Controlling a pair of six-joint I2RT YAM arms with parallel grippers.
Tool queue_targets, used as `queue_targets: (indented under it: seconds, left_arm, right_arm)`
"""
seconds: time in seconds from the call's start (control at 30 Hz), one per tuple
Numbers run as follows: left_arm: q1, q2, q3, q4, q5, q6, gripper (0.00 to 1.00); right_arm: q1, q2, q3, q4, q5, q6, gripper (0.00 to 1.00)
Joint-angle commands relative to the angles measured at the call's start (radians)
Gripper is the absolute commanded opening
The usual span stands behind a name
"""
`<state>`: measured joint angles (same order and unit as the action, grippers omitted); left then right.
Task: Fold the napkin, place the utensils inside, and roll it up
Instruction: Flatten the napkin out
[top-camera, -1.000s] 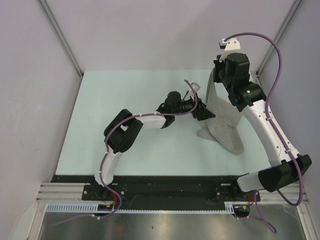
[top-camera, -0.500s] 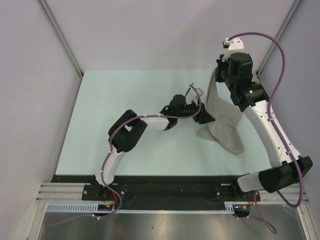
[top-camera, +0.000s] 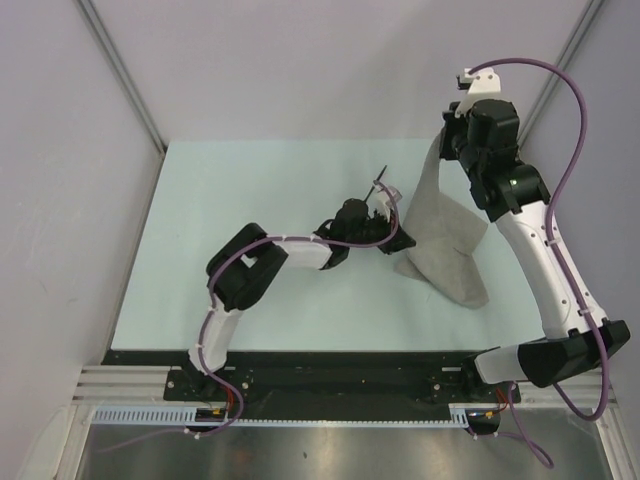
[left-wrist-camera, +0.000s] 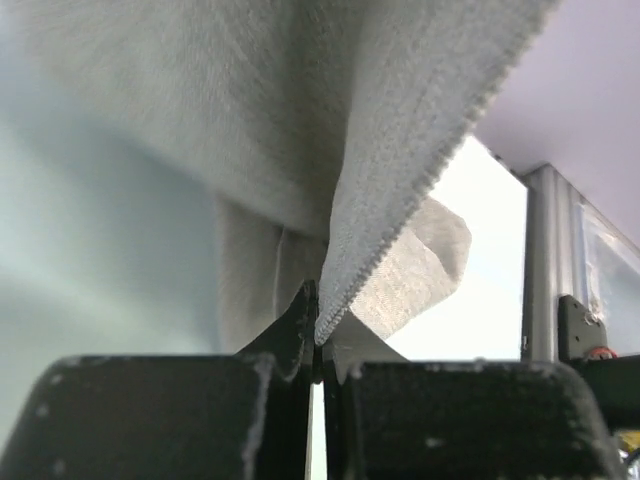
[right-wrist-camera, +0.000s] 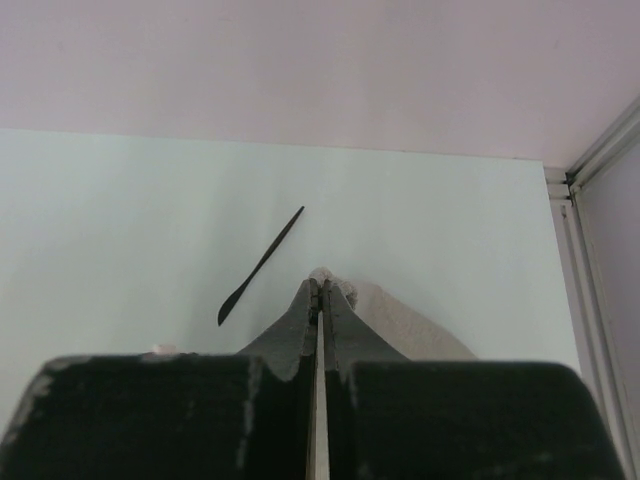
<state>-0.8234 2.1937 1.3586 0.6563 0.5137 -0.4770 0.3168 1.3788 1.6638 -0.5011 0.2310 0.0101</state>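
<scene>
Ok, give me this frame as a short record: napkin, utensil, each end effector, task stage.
napkin: draped, held up by both arms, lower end apparently on the table
utensil: lying free on the table, apart from the napkin
left end effector: shut on a napkin edge
right end effector: shut on the napkin's top, raised
stage: napkin not folded, utensil not inside
</scene>
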Motion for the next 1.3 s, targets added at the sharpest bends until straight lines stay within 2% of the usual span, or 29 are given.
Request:
queue_targets:
  seconds: [0.0, 0.07, 0.1, 0.13, 0.2, 0.23, 0.33, 0.43, 0.57, 0.63, 0.73, 0.93, 1.1, 1.13, 1.27]
  left_arm:
    - [-0.005, -0.271, -0.078, -0.179, -0.240, 0.174, 0.00]
    - [-0.005, -0.402, -0.070, -0.295, -0.325, 0.225, 0.00]
    - [-0.006, -0.441, -0.061, -0.428, -0.366, 0.270, 0.00]
    - [-0.006, -0.515, -0.050, -0.492, -0.448, 0.293, 0.00]
    - [-0.008, -0.580, -0.021, -0.680, -0.513, 0.337, 0.00]
    - [-0.010, -0.647, -0.006, -0.786, -0.641, 0.354, 0.00]
    - [-0.011, -0.782, 0.010, -0.938, -0.759, 0.365, 0.00]
    - [-0.019, -0.922, 0.034, -1.056, -0.807, 0.373, 0.00]
    - [-0.031, -1.048, 0.162, -1.211, -0.874, 0.379, 0.00]
    - [-0.042, -1.066, 0.233, -1.317, -0.889, 0.383, 0.00]
    - [-0.063, -1.083, 0.423, -1.412, -0.937, 0.400, 0.00]
    - [-0.068, -1.060, 0.695, -1.630, -0.954, 0.446, 0.00]
    - [-0.068, -1.040, 0.671, -1.647, -0.933, 0.474, 0.02]
    - [-0.068, -1.036, 0.637, -1.635, -0.893, 0.474, 0.02]
    - [-0.068, -0.991, 0.548, -1.548, -0.750, 0.474, 0.00]
  right_arm:
    - [-0.004, -0.083, 0.063, 0.084, 0.063, -0.036, 0.00]
    - [-0.004, -0.107, 0.067, 0.095, 0.085, -0.045, 0.00]
    - [-0.002, -0.116, 0.068, 0.105, 0.088, -0.050, 0.00]
    - [-0.004, -0.127, 0.068, 0.113, 0.091, -0.055, 0.00]
    - [-0.002, -0.161, 0.062, 0.130, 0.094, -0.059, 0.00]
    - [-0.002, -0.185, 0.054, 0.144, 0.096, -0.067, 0.00]
    - [0.001, -0.236, 0.037, 0.176, 0.091, -0.078, 0.00]
    - [0.005, -0.282, 0.036, 0.199, 0.080, -0.090, 0.00]
    - [0.016, -0.334, 0.059, 0.207, 0.015, -0.110, 0.00]
    - [0.028, -0.362, 0.076, 0.207, -0.022, -0.114, 0.00]
    - [0.038, -0.386, 0.096, 0.220, -0.059, -0.124, 0.00]
    - [0.039, -0.376, 0.185, 0.210, -0.126, -0.118, 0.00]
    - [0.041, -0.314, 0.162, 0.185, -0.240, -0.027, 0.00]
    - [0.042, -0.304, 0.140, 0.181, -0.310, 0.020, 0.00]
    - [0.047, -0.274, -0.019, 0.219, -0.404, 0.117, 0.00]
